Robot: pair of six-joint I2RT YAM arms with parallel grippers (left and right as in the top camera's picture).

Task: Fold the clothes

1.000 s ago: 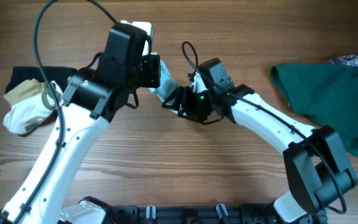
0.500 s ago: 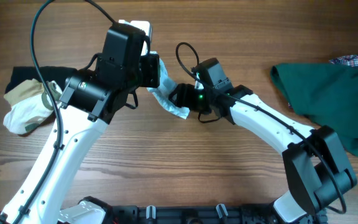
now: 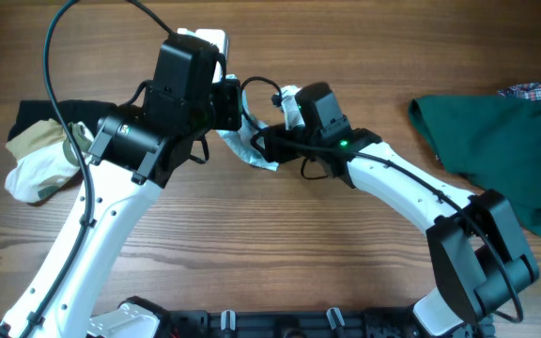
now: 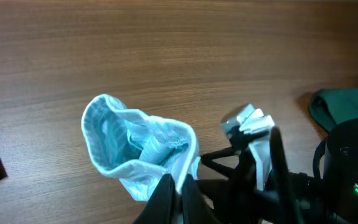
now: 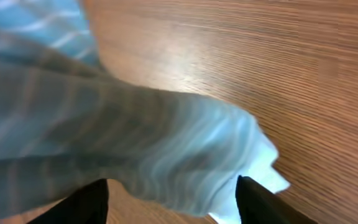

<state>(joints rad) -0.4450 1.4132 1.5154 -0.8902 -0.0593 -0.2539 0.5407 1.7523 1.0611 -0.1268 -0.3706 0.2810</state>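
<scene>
The pale blue-and-white striped garment (image 3: 255,151) hangs bunched between my two grippers above the wooden table. My left gripper (image 3: 242,116) is shut on its upper edge; in the left wrist view the closed jaws (image 4: 180,188) pinch the cloth (image 4: 135,146), which opens into a loop above them. My right gripper (image 3: 264,143) is right beside it, fingers spread wide. In the right wrist view the open fingers (image 5: 176,200) straddle the lower edge of the striped cloth (image 5: 142,130) without closing on it.
A large dark green garment (image 3: 505,141) lies at the right with a plaid cloth (image 3: 538,91) behind it; its edge also shows in the left wrist view (image 4: 340,106). A heap of beige, white and black clothes (image 3: 40,155) lies at the left.
My right wrist has swung toward the far side and closer to the left gripper. The striped garment has shifted with it and now hangs more bunched between the two.
</scene>
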